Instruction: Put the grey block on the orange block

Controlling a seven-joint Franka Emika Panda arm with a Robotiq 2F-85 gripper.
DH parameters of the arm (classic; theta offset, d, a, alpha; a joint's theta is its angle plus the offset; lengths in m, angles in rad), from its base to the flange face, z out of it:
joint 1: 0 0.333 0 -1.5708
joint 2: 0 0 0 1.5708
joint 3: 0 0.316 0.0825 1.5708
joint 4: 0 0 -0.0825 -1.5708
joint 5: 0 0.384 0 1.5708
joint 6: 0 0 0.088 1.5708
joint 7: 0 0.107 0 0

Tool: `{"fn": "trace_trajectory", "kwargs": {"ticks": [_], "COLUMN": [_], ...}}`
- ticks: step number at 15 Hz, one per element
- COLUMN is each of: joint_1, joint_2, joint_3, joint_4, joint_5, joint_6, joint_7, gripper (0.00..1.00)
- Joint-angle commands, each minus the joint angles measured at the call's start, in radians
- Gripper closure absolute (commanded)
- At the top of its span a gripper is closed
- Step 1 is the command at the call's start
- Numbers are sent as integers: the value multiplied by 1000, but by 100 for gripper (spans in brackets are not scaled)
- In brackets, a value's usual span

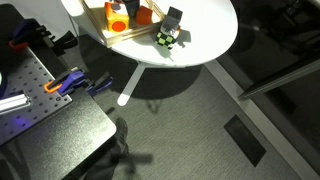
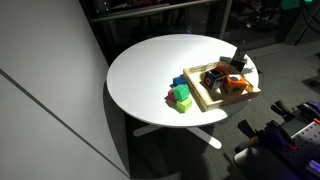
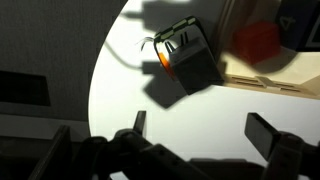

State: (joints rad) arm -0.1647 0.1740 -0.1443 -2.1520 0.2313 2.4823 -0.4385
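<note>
The grey block (image 1: 173, 15) stands by the wooden tray's edge on the round white table; it shows dark in an exterior view (image 2: 238, 57) and in the wrist view (image 3: 192, 58). An orange block (image 1: 118, 22) lies in the tray, also seen in an exterior view (image 2: 235, 83), and as a red-orange block in the wrist view (image 3: 255, 42). My gripper (image 3: 205, 130) is open and empty, some way above the table, with the grey block ahead of its fingers. The gripper does not show in the exterior views.
The wooden tray (image 2: 212, 100) holds several blocks. A green and checkered cube (image 1: 165, 38) sits on the table (image 1: 205, 35) beside it; green (image 2: 182, 97) and blue (image 2: 178, 82) blocks show there. The table edge drops to dark floor (image 3: 40, 90).
</note>
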Motion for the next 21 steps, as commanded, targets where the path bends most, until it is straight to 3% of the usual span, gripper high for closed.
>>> {"fn": "trace_trajectory", "kwargs": {"ticks": [1,9,21], "joint_1": [-33,-33,-36], "joint_2": [85,215,209], "joint_3": [31,54,89], "joint_4": [109,177,130], "joint_5": [8,-85,-221], "joint_6": [-90,-90,-69], "joint_7": [-30,14,-52], "gripper": [0,0,0]}}
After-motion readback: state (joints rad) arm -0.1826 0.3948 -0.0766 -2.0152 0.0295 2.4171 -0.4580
